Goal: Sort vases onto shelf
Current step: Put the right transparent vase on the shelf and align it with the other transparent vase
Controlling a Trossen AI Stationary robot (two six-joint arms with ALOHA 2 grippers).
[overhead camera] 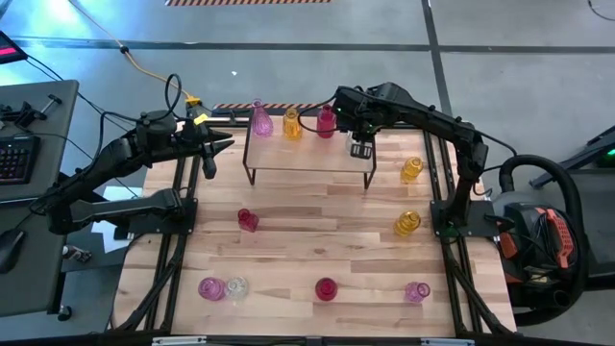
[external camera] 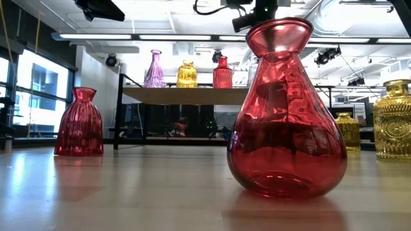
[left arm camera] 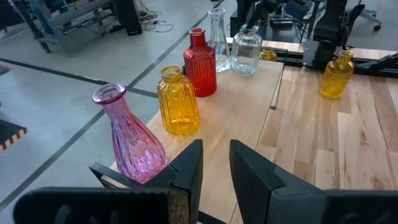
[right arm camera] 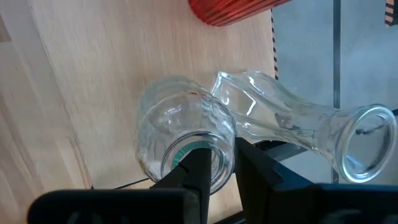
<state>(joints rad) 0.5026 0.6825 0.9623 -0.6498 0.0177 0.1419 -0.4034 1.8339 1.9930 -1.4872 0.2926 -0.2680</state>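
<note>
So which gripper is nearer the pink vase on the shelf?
Left. The left gripper sits right beside the pink vase at the shelf's end; the right gripper is over the far end.

Bright, even; ceiling lights glare

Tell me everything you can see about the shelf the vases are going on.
The shelf is a small raised rack: a pale wooden rectangular top on thin black wire legs, standing at the table's far edge. Along its back edge stand a pink vase, an amber vase, a red vase and two clear vases. The right claw hovers at the clear ones.
</note>
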